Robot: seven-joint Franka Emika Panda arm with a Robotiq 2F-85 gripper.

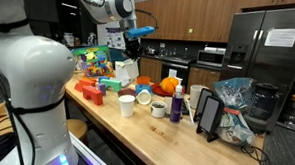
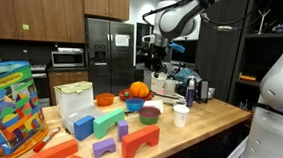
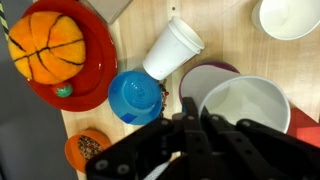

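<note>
White cup is held by its rim above the wooden table [image 3: 128, 45], at three o'clock from the fingers [image 3: 192, 120] in the wrist view. It partly covers a purple bowl [image 3: 205, 72] at their one o'clock. The fingers are nearly closed, with the white cup's rim between them, and in both exterior views they hang well above the table, touching none of the other dishes. A blue bowl [image 3: 135, 95] stands at ten o'clock. A white paper cup [image 3: 172, 48] lies on its side at twelve o'clock. An orange ball [image 3: 45, 45] rests on a red plate [image 3: 98, 55] farther out toward ten o'clock.
</note>
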